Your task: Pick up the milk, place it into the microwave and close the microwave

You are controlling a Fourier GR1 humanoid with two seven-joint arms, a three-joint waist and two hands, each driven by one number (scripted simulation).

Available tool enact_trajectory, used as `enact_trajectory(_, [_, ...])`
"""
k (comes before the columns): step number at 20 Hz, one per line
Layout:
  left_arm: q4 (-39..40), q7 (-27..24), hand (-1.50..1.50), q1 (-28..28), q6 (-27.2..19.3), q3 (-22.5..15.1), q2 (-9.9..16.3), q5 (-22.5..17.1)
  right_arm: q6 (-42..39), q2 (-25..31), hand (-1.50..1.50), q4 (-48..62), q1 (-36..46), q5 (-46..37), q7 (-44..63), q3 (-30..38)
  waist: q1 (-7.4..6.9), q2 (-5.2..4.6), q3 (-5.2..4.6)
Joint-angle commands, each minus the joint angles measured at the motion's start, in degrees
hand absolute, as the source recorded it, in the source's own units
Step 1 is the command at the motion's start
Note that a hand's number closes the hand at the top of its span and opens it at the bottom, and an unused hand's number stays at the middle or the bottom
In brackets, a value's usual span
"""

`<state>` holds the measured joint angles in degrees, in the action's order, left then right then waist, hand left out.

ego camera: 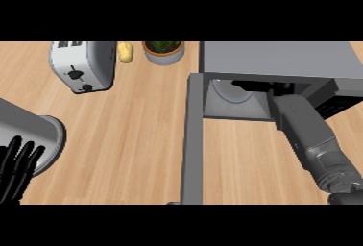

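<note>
Black left hand (18, 168) fingers straight, resting, right hand (273, 89) fingers hidden inside microwave (276, 57), grip untellable

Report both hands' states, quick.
Left hand: open, resting at the view's lower left.
Right hand: hidden inside the microwave; cannot be told.

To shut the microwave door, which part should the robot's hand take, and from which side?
The free end of the door, nearest the robot, pushed from its left face with the left hand. It stands wide open, hinged at the microwave; the right forearm in the opening should probably leave first.
</note>
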<state>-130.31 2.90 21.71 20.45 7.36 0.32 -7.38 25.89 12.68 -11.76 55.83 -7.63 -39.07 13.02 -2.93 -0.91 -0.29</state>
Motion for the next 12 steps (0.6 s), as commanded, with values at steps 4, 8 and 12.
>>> enact_trajectory(4, [-0.41,-0.02,-1.5,1.0,0.51,0.93,0.46,-2.52,-6.86,-1.07,-1.5,-3.46,-7.13,2.68,-3.22,1.22,2.42,0.93,0.29])
enact_trajectory(8, [0.22,-0.64,-1.5,-0.49,-0.9,-2.05,-0.31,1.07,-7.94,-3.81,-1.5,-5.32,-10.66,3.44,-3.56,0.98,2.85,0.99,0.29])
enact_trajectory(12, [1.25,-0.83,-1.5,-0.22,-1.52,-2.24,-0.32,0.72,-9.29,-4.73,-1.5,-7.52,-16.2,3.48,-3.0,0.0,3.91,1.35,0.24])
